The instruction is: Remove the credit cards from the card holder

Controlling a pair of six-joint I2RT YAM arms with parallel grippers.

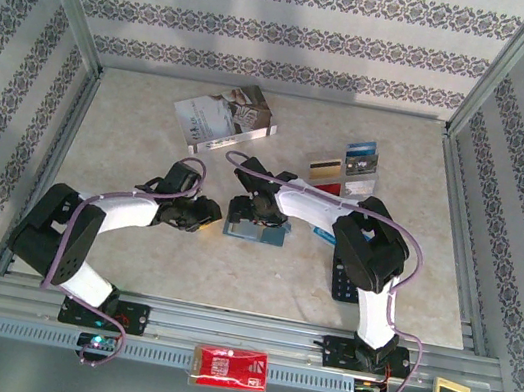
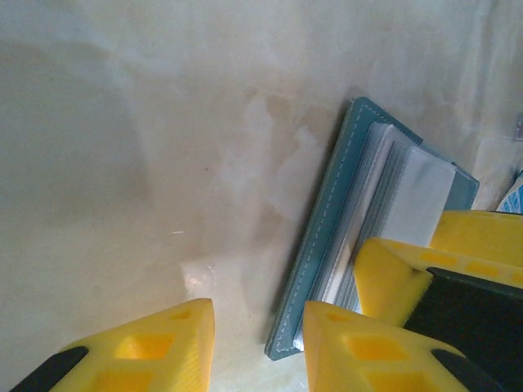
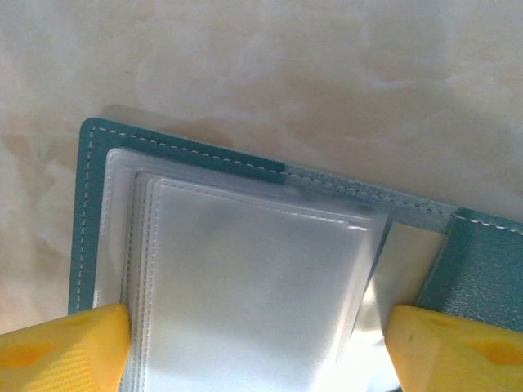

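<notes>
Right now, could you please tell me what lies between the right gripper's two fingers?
The card holder's clear plastic sleeves lie between the right gripper's open fingers, which stand apart at either side; the right wrist view shows this.

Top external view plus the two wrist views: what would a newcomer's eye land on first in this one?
The open blue-grey card holder lies mid-table, with the left gripper at its edge and the right gripper open astride its clear plastic sleeves, which look empty. Behind it to the right, several credit cards lie clustered on the table.
</notes>
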